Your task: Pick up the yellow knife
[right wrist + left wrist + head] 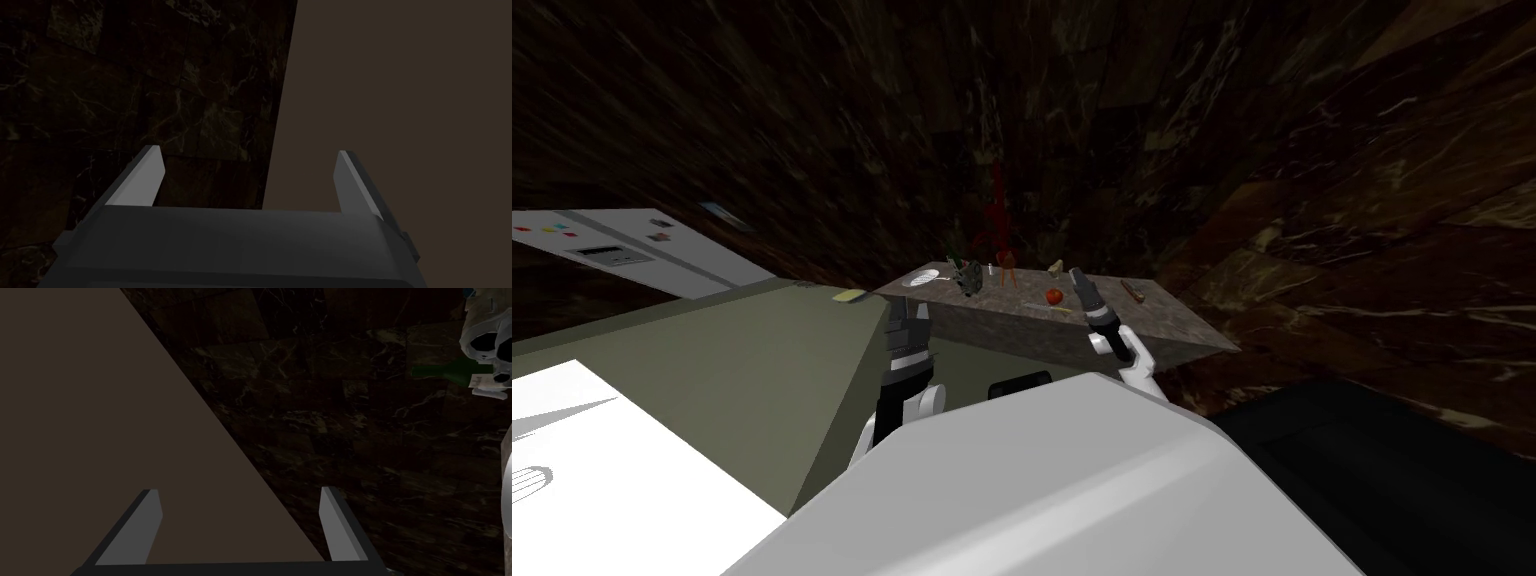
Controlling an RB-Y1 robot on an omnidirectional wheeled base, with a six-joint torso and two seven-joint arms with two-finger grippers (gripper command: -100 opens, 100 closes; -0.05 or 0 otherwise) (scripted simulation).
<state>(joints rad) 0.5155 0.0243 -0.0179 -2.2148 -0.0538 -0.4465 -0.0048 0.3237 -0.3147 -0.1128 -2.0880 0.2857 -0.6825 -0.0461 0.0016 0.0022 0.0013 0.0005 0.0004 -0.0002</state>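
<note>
**A:** How is the reach best made?

**B:** Nearest, both claws are spread wide with nothing between the fingers. The left gripper (908, 314) is raised short of the counter (1012, 335), and the right gripper (1080, 280) is seen over its top. The yellow knife (1050, 307) is taken to be the thin pale sliver lying flat on the counter, just beside the red fruit (1054, 296) and near the right gripper. That arm is judged the better placed. The wrist should be tipped down toward the counter top and the fingers set across the handle, not along it, with the fruit left outside them. A thing so flat is likely to slip, so the closing is best made low, close to the surface.

**A:** What is given by one view and not another?

**B:** The knife's place is given by the head view. By the right wrist view a flat brown surface (400, 100) and a dark marbled wall (125, 100) are shown ahead of the open fingers, so the aim is judged not yet set. A green bottle (440, 370) is shown by the left wrist view. Farther back on the counter, a plate (920, 279) is seen from the head.
</note>
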